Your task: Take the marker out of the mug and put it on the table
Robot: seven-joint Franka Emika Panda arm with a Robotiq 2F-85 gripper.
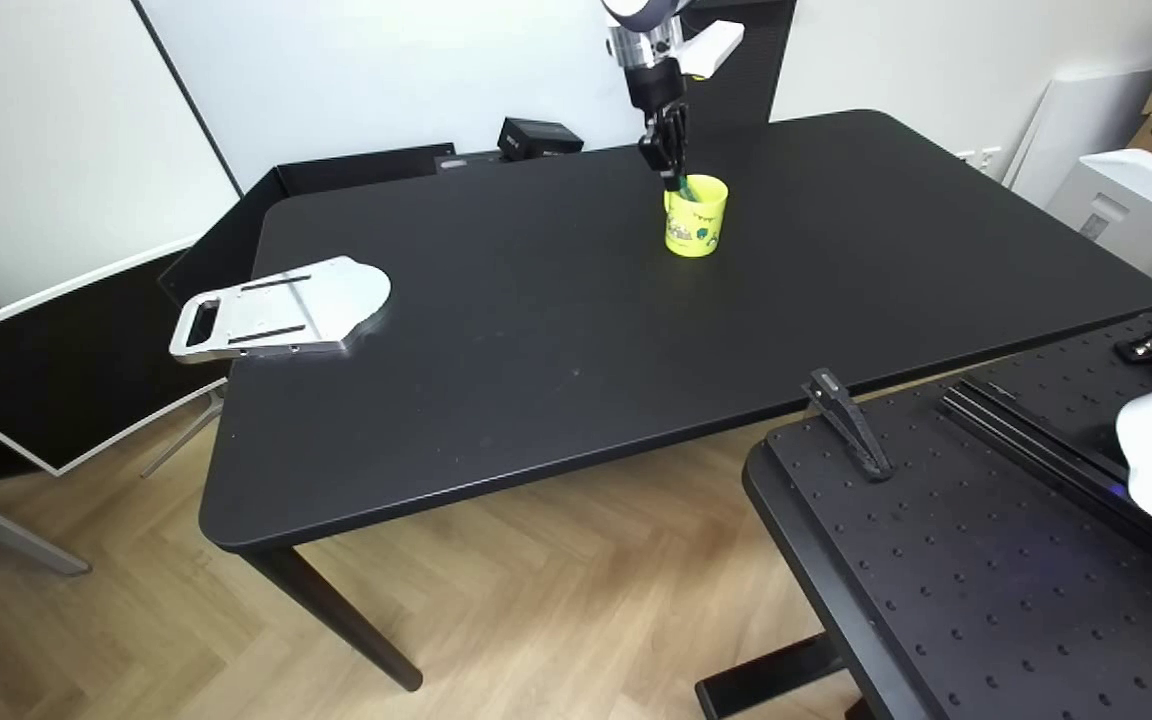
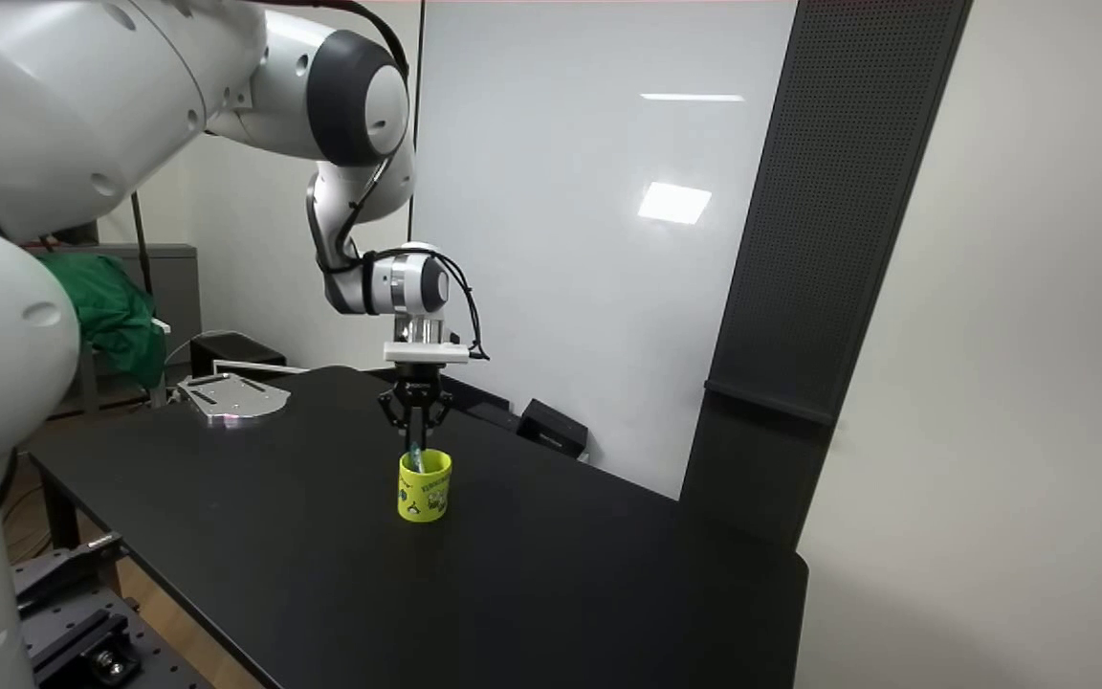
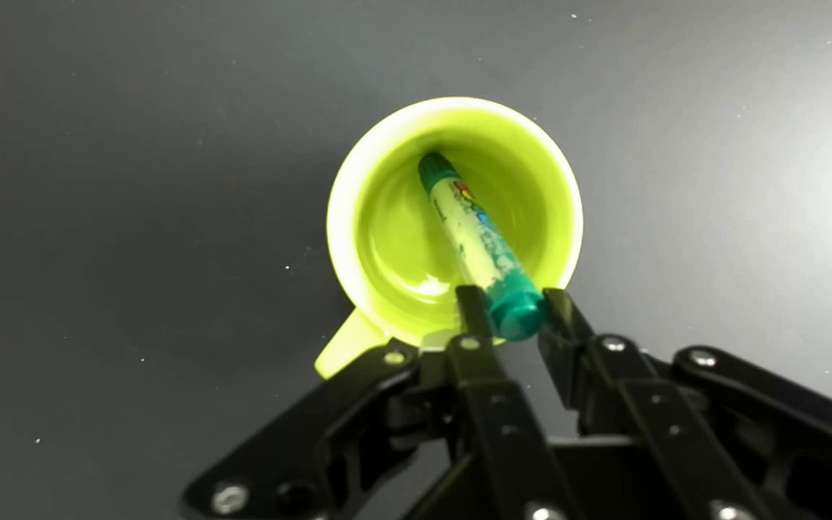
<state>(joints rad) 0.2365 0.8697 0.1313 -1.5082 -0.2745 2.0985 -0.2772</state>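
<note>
A bright yellow cylindrical mug [image 1: 698, 228] with small printed figures on its side stands upright on the matte black rectangular table [image 1: 496, 330]. The short round marker [image 3: 468, 230], with a worn pale barrel, a dark green lower end and a teal upper end, leans at a slant inside the mug, dark end down in it and teal end up by the rim. Above the mug, the black two-fingered gripper [image 3: 518, 307] reaches down from a white jointed robot arm [image 2: 283, 91], its jaws closed on the teal end, a fingertip touching either side in the wrist view. Well apart from the mug, a flat silver metal plate [image 1: 281, 308] with a slotted grip lies at the table's edge, jutting past it in an exterior view. Also well apart from the mug, a black perforated surface [image 1: 936, 600] stands just beside the table.
</note>
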